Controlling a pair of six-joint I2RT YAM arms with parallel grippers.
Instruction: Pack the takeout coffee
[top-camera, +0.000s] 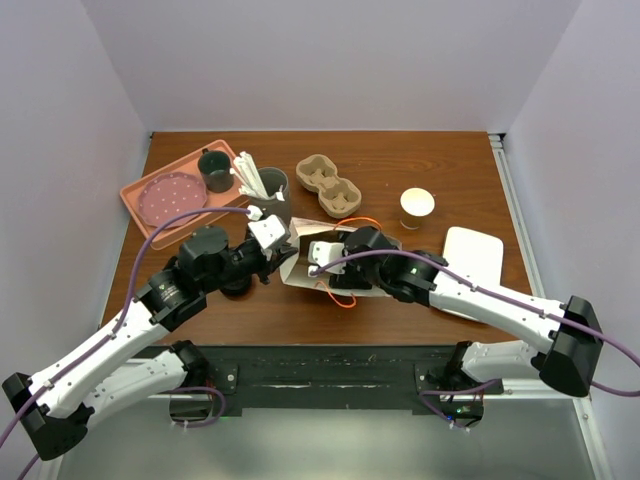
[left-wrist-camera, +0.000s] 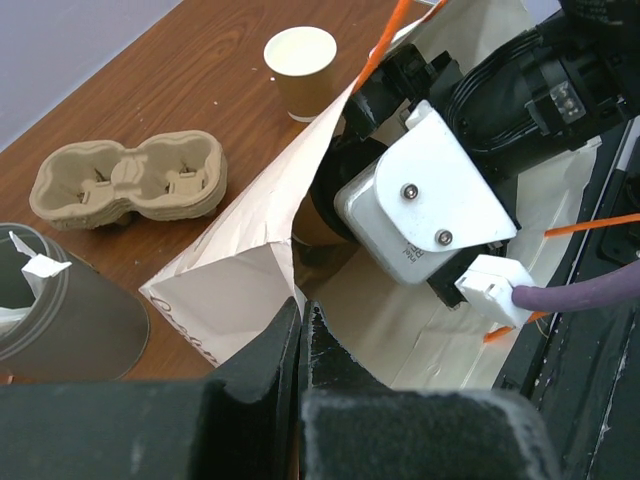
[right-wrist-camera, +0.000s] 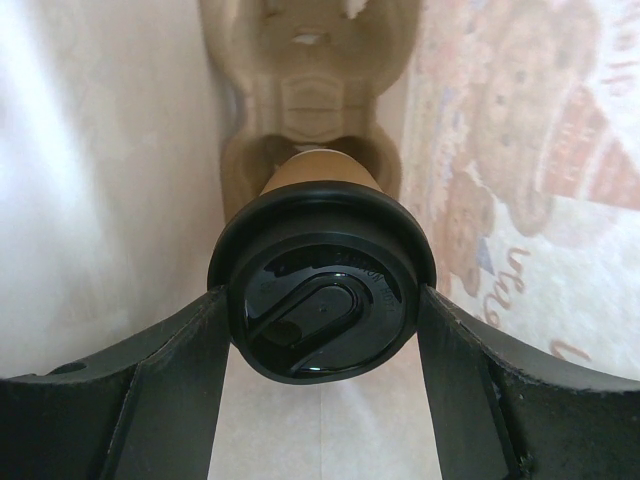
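The takeout coffee (right-wrist-camera: 322, 300) is a tan cup with a black lid. It is held over a hole of a cardboard cup carrier (right-wrist-camera: 300, 90) inside a white paper bag (top-camera: 297, 272) standing upright. My right gripper (right-wrist-camera: 320, 305) reaches into the bag, and its fingers (right-wrist-camera: 190, 350) press both sides of the lid. In the top view the bag hides the cup and the right fingers. My left gripper (left-wrist-camera: 300, 325) is shut on the edge of the bag's mouth (left-wrist-camera: 240, 270) and holds it open.
A second, lidless tan cup (top-camera: 417, 203) and a spare cup carrier (top-camera: 327, 185) stand behind the bag. At the back left are a pink tray (top-camera: 135, 190) with a plate, a dark mug (top-camera: 215, 170) and a tumbler of white utensils (top-camera: 265, 185). A white flat object (top-camera: 472, 255) lies at the right.
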